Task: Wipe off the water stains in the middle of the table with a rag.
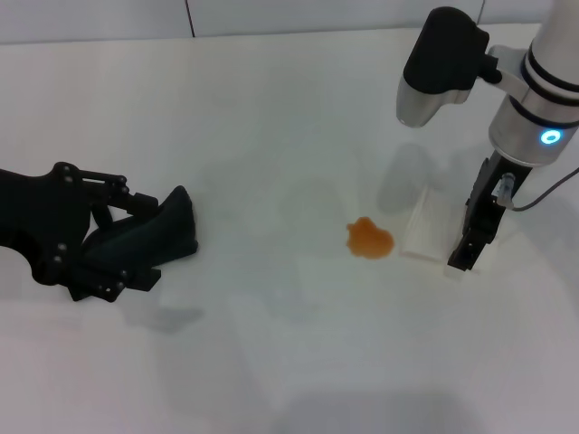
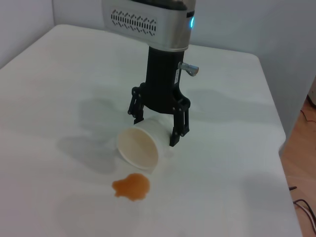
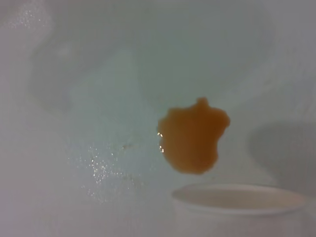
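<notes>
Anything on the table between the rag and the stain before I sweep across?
Head view: only bare table lies between the rag in the left gripper and the water stains.

Bright, even light; soft shadows on the table (image 1: 271, 362); right-wrist view blurred.

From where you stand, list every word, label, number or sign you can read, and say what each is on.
No legible text in any view.
Right arm housing: a grille of slots, not lettering.
Right arm: a glowing blue ring light, no characters.
Paper cup lying on its side under the right claw: blank.
Rag at the left claw, table, orange stain: unmarked.
</notes>
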